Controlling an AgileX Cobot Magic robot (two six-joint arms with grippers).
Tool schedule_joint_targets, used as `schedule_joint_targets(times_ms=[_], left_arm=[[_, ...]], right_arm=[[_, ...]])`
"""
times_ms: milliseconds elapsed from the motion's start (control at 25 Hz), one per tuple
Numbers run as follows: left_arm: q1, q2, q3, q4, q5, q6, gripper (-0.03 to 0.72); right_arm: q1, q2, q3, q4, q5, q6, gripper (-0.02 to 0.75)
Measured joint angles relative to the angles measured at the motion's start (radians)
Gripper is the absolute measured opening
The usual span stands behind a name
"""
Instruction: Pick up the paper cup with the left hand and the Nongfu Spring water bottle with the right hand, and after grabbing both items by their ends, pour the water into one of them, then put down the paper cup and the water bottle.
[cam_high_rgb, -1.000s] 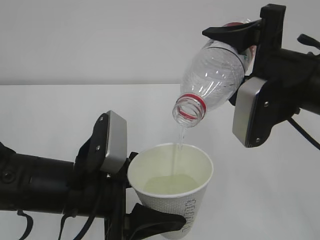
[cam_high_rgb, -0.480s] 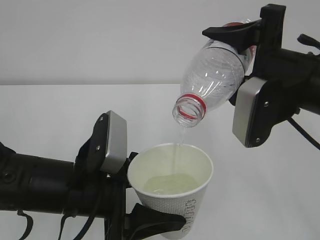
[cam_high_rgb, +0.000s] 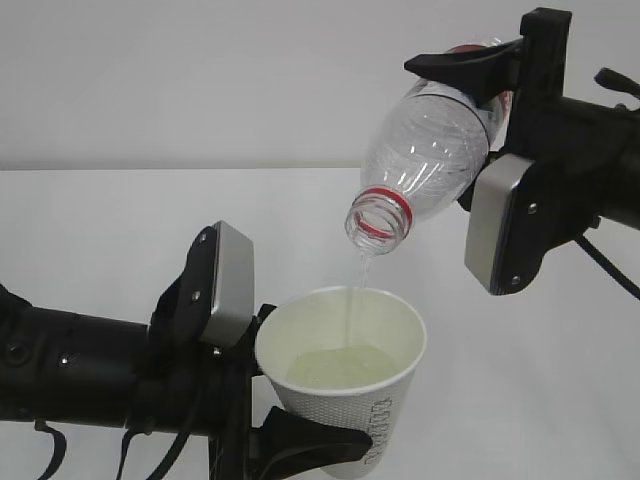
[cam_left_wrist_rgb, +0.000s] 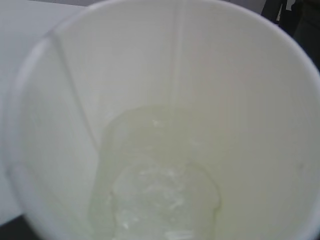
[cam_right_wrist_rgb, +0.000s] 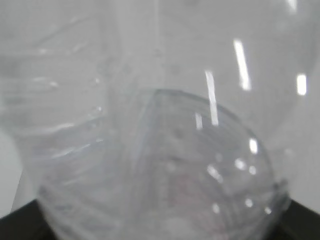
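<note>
At upper right we see the right hand (cam_high_rgb: 478, 88) clamping the Nongfu Spring water bottle (cam_high_rgb: 425, 150), water (cam_high_rgb: 357, 300) streaming into the paper cup (cam_high_rgb: 345, 385) pinched by the left hand (cam_high_rgb: 285, 430) at lower left

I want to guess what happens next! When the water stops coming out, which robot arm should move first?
Probably the right hand. It holds the Nongfu Spring water bottle tipped mouth-down, a thin stream of water falling into the paper cup. Tipping it back stops the pour. The left hand just holds the cup upright.
</note>
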Motion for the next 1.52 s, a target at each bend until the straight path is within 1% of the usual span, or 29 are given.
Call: schedule_joint_targets(times_ms=[880, 1520], left_arm=[[0.000, 0.000, 0.000, 0.000, 0.000, 0.002, 0.498], [0.000, 0.000, 0.000, 0.000, 0.009, 0.041, 0.498]], right_arm=[[0.000, 0.000, 0.000, 0.000, 0.000, -0.019, 0.520], [0.000, 0.000, 0.000, 0.000, 0.000, -0.023, 0.520]])
